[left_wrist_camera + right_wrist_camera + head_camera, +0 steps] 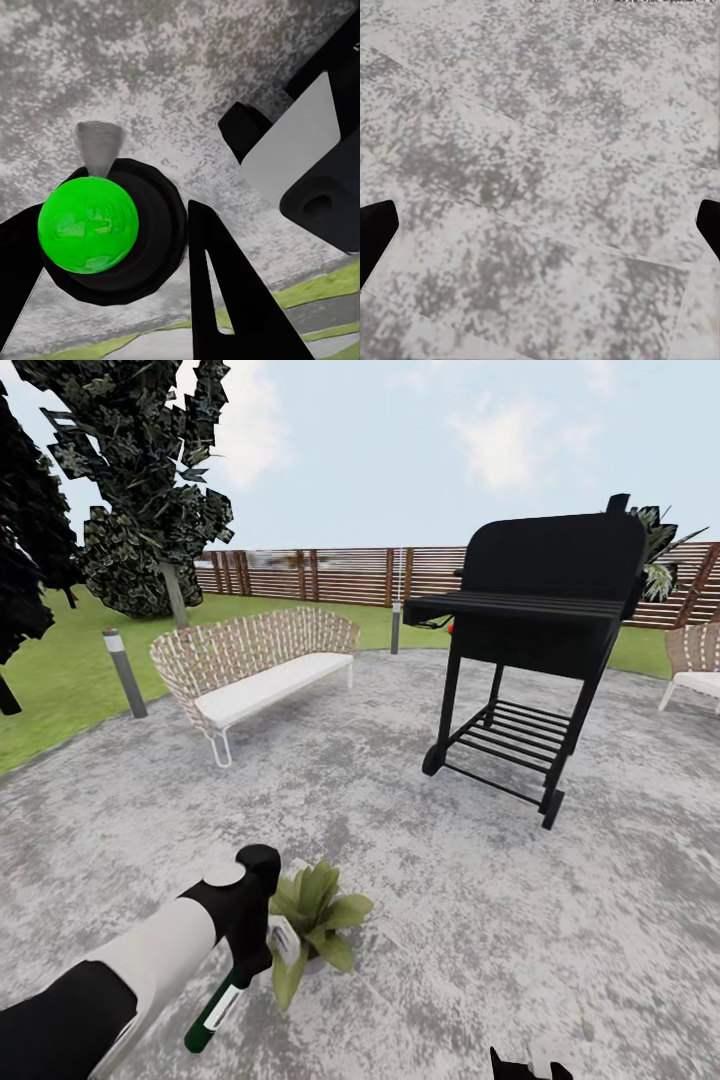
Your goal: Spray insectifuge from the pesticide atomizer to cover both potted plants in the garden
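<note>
Our left gripper (262,950) is clamped on the pesticide atomizer (214,1012), beside the light-green potted plant (318,920); right fingers (376,238) apart. We should aim the nozzle squarely at the leaves.

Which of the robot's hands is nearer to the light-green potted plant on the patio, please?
Left. The left hand, holding the pesticide atomizer, is right beside the potted plant; the right hand sits off at the frame's lower edge, well apart.
</note>
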You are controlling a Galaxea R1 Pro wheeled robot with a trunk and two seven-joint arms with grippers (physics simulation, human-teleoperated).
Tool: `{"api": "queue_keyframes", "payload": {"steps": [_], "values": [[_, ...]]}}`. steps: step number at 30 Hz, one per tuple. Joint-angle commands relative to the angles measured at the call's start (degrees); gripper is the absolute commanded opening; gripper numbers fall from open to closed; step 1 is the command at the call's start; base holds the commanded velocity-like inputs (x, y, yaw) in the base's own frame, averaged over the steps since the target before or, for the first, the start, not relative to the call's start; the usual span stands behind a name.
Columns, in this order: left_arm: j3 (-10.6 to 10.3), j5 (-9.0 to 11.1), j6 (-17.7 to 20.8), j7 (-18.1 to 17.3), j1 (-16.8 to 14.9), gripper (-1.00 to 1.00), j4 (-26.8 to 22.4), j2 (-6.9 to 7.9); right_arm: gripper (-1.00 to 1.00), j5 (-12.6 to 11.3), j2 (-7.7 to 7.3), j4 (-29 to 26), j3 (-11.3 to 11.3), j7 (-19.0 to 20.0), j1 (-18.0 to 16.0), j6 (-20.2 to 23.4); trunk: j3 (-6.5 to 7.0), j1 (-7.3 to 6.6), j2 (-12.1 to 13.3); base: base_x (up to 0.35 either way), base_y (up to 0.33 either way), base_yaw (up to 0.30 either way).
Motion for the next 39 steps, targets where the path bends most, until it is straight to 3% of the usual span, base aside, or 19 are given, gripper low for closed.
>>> {"api": "queue_keyframes", "payload": {"steps": [1, 39], "values": [[-0.1, -0.5, 0.6, -0.6, -0.1, -1.0, -0.1, -0.03, 1.0, 0.6, 0.01, 0.1, -0.4, 0.0, 0.0, -0.2, -0.06, 0.01, 0.0, 0.246, 0.0, 0.0], [0.2, -0.3, 0.8, -0.6, 0.8, -1.0, 0.3, -0.18, 1.0, 0.4, 0.44, 0.0, -0.5, 0.0, 0.0, -0.2, -0.06, 0.01, 0.0, 0.046, -0.019, 0.0]]}}
